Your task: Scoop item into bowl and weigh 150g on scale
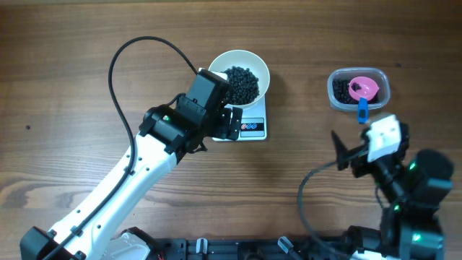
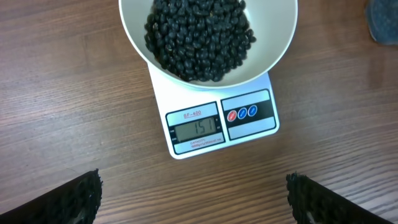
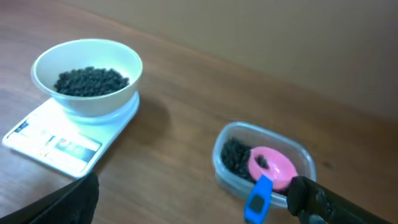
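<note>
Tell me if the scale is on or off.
On: the display of the scale shows digits, apparently 151, with the bowl of beans on it.

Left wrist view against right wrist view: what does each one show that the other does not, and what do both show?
Only the left wrist view: the display of the scale, readable as 151, and its round buttons. Only the right wrist view: the pink scoop with a blue handle, lying in the clear tub. Both: the white bowl of black beans standing on the scale.
</note>
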Tool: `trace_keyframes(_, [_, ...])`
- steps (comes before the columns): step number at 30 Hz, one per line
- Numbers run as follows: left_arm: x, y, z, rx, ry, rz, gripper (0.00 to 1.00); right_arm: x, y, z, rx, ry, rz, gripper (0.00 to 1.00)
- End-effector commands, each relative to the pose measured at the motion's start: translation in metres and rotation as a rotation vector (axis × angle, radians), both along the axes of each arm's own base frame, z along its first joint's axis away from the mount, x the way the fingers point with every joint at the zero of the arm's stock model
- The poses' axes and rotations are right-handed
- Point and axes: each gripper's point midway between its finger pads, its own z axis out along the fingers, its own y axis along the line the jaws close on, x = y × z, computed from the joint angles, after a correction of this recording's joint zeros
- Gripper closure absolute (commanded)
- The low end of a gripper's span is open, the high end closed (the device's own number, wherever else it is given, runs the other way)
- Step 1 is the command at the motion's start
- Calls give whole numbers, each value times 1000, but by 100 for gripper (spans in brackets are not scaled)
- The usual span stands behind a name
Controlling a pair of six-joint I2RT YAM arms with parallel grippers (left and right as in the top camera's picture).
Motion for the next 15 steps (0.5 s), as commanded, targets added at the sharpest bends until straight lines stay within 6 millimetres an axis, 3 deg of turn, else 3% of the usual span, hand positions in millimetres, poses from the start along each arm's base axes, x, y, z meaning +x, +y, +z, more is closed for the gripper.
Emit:
trace_keyframes(1, [-3,-1,3,-16,-3,-1,0,-10,5,-8,-46,-93,8,0])
trace_keyframes(15, [-3,-1,3,-16,-3,-1,0,-12,7,-32,-77,-362,16,0])
